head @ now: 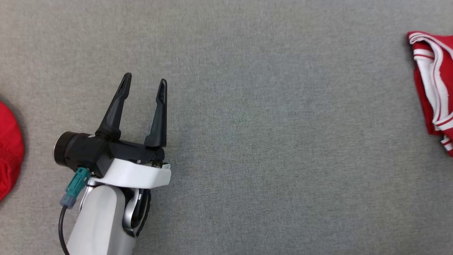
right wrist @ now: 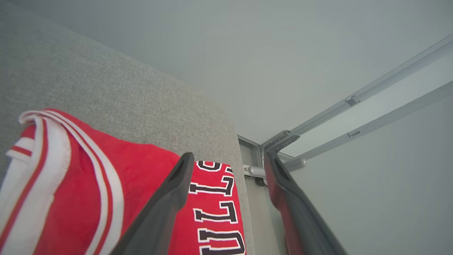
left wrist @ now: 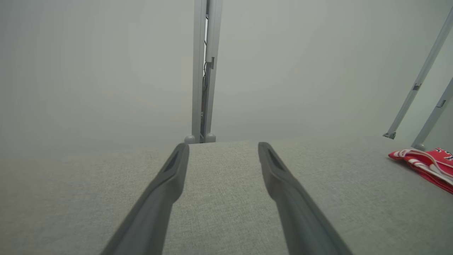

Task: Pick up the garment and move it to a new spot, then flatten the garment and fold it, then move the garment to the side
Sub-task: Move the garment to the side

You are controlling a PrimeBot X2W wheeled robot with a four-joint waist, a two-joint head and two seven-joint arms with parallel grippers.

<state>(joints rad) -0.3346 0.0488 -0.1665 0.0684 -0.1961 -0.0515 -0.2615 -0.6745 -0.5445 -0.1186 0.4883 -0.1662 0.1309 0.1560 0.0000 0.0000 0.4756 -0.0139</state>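
Garment point(head: 433, 81), red with white striped trim, is lying in a loose fold at three o'clock in the head view, right at the edge of the picture on the grey cloth table point(head: 265, 141). In the right wrist view black and white lettering point(right wrist: 216, 209) is showing on the fabric, which is sitting close to the table's rounded corner.

Your right gripper point(right wrist: 228, 155) is hanging just above that corner with its two dark fingers spread wide and pinching nothing. One finger is crossing over the red cloth; the other is pointing past the table's edge toward a grey metal frame point(right wrist: 354, 102).

Your left gripper point(head: 145, 78) is moving above the table, left of centre in the head view, fingers likewise spread and empty, well apart from the garment. Another red cloth point(head: 9, 148) is peeking in at nine o'clock.

By the look of it, the garment is sitting at the side and the last step is nearly finished. To do it well, you should be lifting the right gripper straight up before swinging it away, so that neither finger is catching the trim and dragging the fold open or over the edge. Whether a fingertip is touching the fabric, you cannot tell.
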